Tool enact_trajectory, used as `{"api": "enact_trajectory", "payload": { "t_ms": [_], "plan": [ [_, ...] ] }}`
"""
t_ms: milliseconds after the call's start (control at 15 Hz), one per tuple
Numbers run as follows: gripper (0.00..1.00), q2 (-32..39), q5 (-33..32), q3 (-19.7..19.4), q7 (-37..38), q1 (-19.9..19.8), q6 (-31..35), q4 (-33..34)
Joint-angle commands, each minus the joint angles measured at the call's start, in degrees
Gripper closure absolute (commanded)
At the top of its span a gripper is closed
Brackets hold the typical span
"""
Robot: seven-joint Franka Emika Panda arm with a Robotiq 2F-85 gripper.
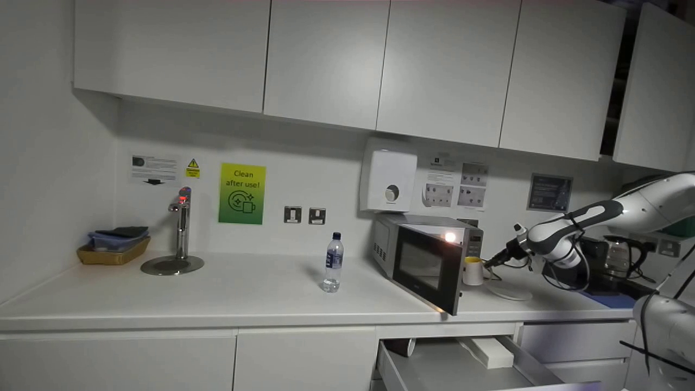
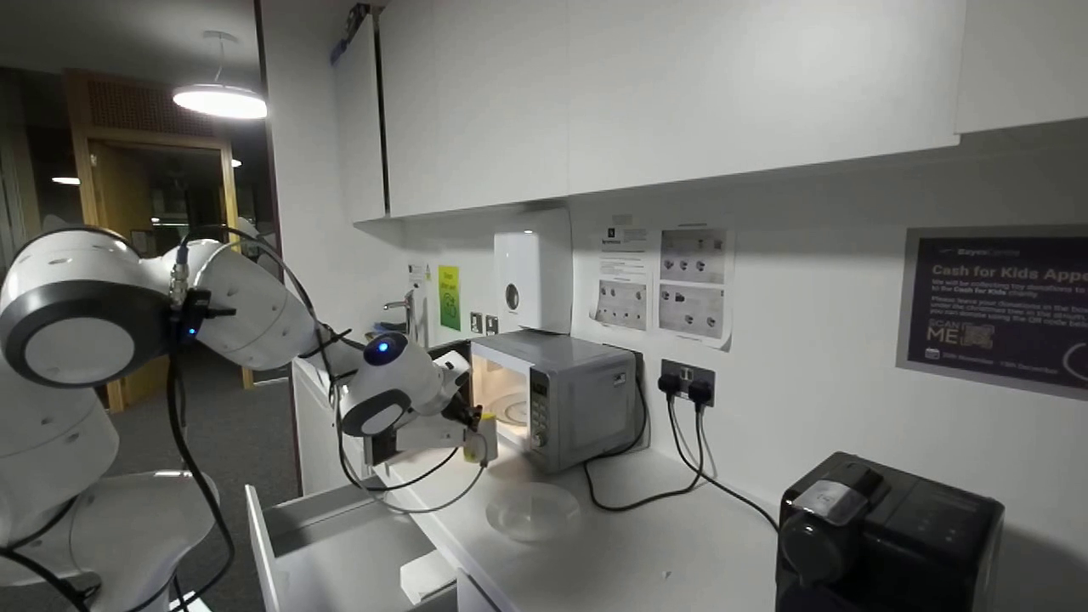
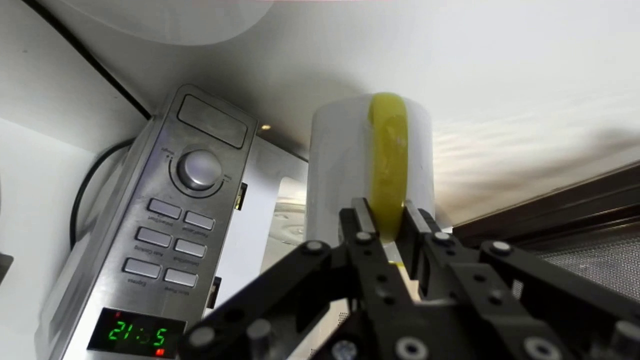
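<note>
Well, we have the mug (image 1: 472,274) by its yellow handle (image 3: 389,150): the gripper (image 3: 389,212) has its fingers (image 3: 362,212) drawn narrow, with the handle pinched between them at the end toward the rim. The mug is by the counter's front edge (image 1: 260,316), just beside the microwave (image 2: 586,408), and looks upright or nearly so in both exterior views; whether its base touches the counter, we cannot tell.

A slim handle pinched so near the rim could, we think, let the mug swing, so we should hold it firmly, level, and turn only slowly. Room looks tight: the door (image 1: 426,266) stands swung out to about the front edge on one side, and the panel (image 3: 170,223) is near on the other. We would do best to hold the mug midway between the two. We should also mind the disc (image 2: 534,512), which lies near the same edge, and the drawer (image 2: 340,544), pulled out below it, whenever the arm (image 2: 255,310) dips.
</note>
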Motion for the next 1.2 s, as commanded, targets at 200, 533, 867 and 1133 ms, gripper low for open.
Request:
{"api": "enact_trajectory", "payload": {
  "t_ms": [200,533,867,1133],
  "plan": [
    [0.96,-7.0,-3.9,-8.5,-4.3,8.0,-4.5,3.7],
    [0.96,-9.7,-7.3,-12.6,-5.2,12.3,-7.5,5.7],
    [0.96,-12.7,-9.3,-15.7,-5.7,16.5,-9.3,7.4],
    [0.96,-15.1,-10.8,-17.2,-6.2,18.4,-10.5,8.0]
  ]
}}
